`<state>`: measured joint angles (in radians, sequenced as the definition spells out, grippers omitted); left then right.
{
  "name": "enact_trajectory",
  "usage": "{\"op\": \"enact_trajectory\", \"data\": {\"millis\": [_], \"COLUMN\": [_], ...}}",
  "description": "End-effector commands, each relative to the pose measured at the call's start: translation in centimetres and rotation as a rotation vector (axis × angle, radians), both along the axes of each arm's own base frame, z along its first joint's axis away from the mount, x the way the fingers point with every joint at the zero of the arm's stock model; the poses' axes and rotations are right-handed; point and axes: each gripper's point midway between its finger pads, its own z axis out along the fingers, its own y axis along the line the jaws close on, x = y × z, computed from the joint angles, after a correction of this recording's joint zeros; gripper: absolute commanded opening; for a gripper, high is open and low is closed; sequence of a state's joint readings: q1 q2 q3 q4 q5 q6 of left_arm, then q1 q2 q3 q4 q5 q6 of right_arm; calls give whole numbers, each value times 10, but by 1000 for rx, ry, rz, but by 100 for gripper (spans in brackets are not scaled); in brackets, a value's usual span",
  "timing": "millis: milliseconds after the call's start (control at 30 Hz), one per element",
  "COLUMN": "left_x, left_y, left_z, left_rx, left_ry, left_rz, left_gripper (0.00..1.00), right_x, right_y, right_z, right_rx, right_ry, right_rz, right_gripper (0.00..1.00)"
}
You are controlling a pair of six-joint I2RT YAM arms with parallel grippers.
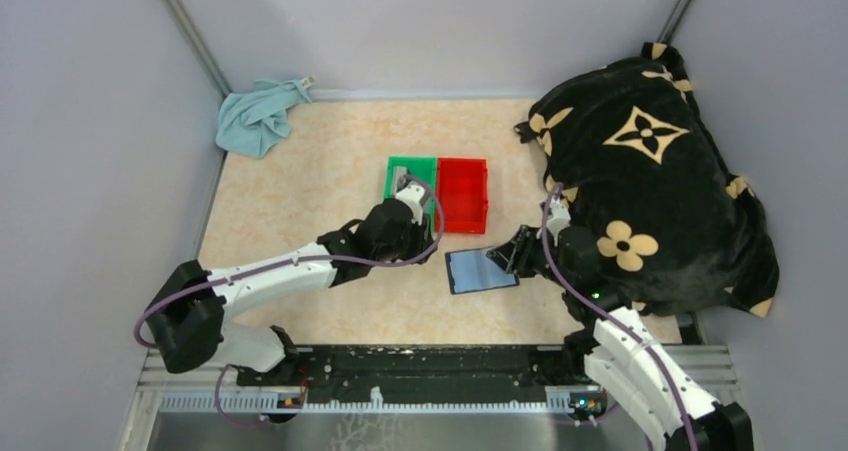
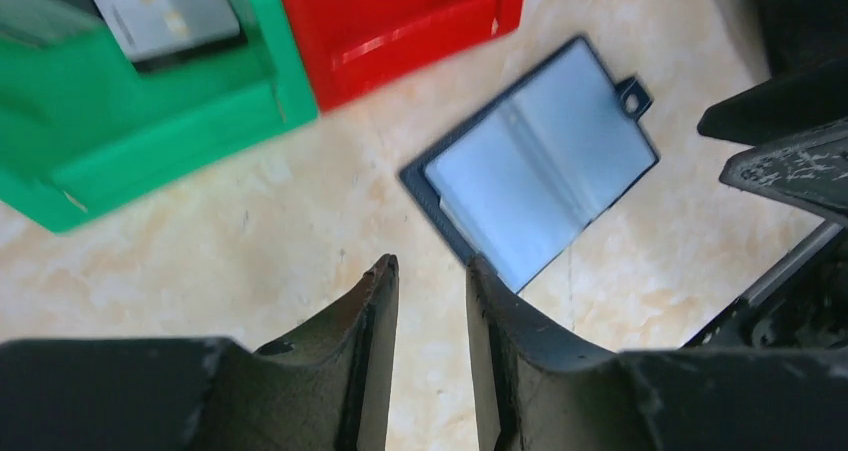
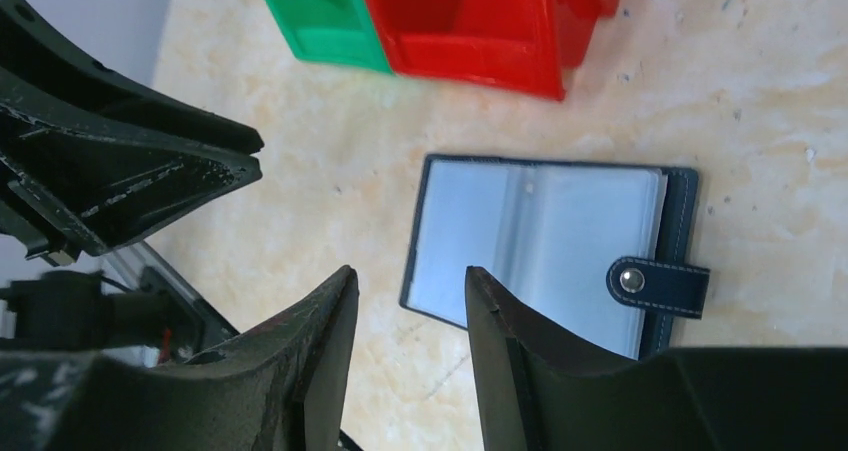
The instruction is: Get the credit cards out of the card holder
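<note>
Your left gripper (image 2: 430,269) hangs with its jaws a narrow slot apart and nothing between them. It sits just at the near side of the green bin (image 2: 150,136), and a grey card (image 2: 165,11) and a silvery one lie inside that bin. Your right gripper (image 3: 408,276) stands a little wider, empty too, low over the table (image 2: 250,261) and right at the right-hand edge of the card holder (image 3: 540,241). The holder lies flat and spread open, pockets up, between your two arms and just in front of the red bin (image 2: 400,31). Its long axis runs roughly left to right across the table with a slight tilt, and the snap tab (image 3: 655,281) sticks out on the side toward your right arm. So the right arm is clearly the nearer one. From the left gripper the holder lies off to the right and back toward the bases, near but apart. Now the hard part: the pockets show only pale, glossy plastic, and I can't tell whether any card sits in them. The left wrist view is smeared, the bin's far end is cut off there, and from above the right gripper covers the holder's right edge and the tab.
</note>
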<state>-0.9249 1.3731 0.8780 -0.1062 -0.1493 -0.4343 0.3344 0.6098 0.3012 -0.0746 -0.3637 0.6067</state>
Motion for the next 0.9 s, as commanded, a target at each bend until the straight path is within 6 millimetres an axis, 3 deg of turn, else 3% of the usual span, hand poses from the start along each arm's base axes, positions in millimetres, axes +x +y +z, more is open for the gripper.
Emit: {"op": "enact_trajectory", "data": {"millis": [0, 133, 267, 367, 667, 867], "left_x": [-15, -30, -34, -33, -32, -34], "left_y": [-6, 8, 17, 21, 34, 41], "left_z": [-3, -18, -27, -31, -38, -46], "left_rx": [-162, -218, -185, -162, -137, -113], "left_ry": [2, 34, 56, 58, 59, 66], "left_rz": [-3, 19, 37, 52, 102, 119], "left_gripper": [37, 35, 35, 34, 33, 33], "right_x": [-1, 0, 4, 10, 18, 16], "right_y": [3, 11, 17, 28, 52, 56], "right_z": [-14, -24, -40, -41, -59, -73], "right_rx": [-137, -258, -416, -495, -658, -718], "right_ry": [-12, 2, 49, 48, 75, 95], "right_rz": [-5, -5, 1, 20, 66, 77], "right_gripper": [46, 51, 63, 67, 72, 71]}}
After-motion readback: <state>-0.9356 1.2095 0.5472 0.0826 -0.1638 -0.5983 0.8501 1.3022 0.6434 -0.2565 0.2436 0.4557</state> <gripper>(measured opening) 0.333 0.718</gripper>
